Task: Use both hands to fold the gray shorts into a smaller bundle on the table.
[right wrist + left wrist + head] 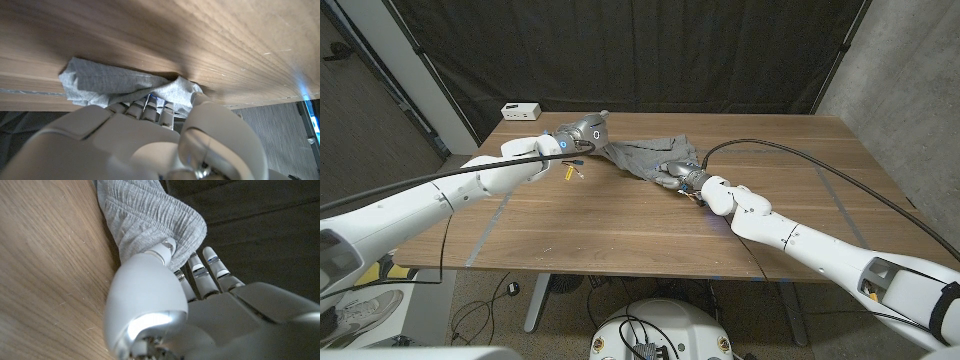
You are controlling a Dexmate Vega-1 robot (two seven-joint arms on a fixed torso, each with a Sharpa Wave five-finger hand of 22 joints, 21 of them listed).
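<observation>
we see a wooden table point(650, 225) with a dark curtain point(650, 50) hung behind it and a concrete wall point(900, 70) at the right. the gray shorts point(655, 155) lie bunched on the far middle of the table, stretched between our two hands. our left arm point(420, 195) reaches in from the near left corner and our right arm point(800, 240) from the near right.

our left hand point(582, 133) is at the left end of the shorts; in the left wrist view the left hand point(165, 305) has its thumb and fingers point(197, 270) closed on the gathered waistband of the gray shorts point(150, 220), holding that edge up off the wood.

our right hand point(680, 176) sits at the near right edge of the cloth; in the right wrist view the right hand point(150, 135) has its fingers point(150, 107) tucked into a fold of the gray shorts point(110, 85), gripping it.

a small white box point(521, 110) stands at the far left corner of the table, well apart from the shorts. a little yellow thing point(568, 171) hangs from our left wrist; we cannot tell what it is.
</observation>
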